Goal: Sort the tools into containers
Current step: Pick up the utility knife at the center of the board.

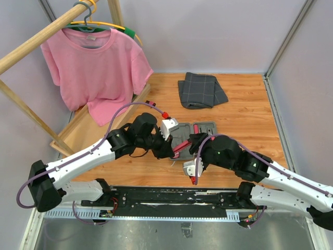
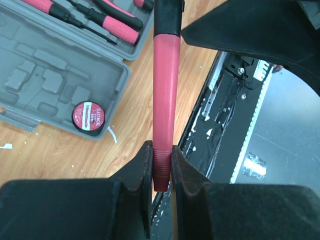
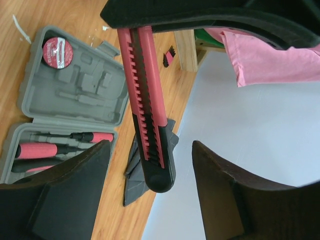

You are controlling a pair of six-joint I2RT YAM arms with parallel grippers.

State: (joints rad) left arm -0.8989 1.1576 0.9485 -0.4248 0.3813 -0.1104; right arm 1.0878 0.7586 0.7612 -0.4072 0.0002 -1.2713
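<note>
A red and black utility knife (image 2: 166,90) is held in the air above the table's front edge, with my left gripper (image 2: 161,156) shut on its ribbed red end. The knife's black end (image 3: 159,172) hangs between the fingers of my right gripper (image 3: 151,147), which stands open and does not touch it. From above, both grippers meet over the knife (image 1: 179,147), the left gripper (image 1: 167,148) on one side and the right gripper (image 1: 194,141) on the other. The open grey tool case (image 1: 207,126) lies just behind them, holding red-handled screwdrivers (image 2: 107,22) and a tape roll (image 2: 89,116).
A folded grey cloth (image 1: 201,90) lies at the back of the wooden table. A pink T-shirt (image 1: 96,67) hangs on a wooden rack (image 1: 78,125) at the left. A black rail (image 1: 171,197) runs along the near edge.
</note>
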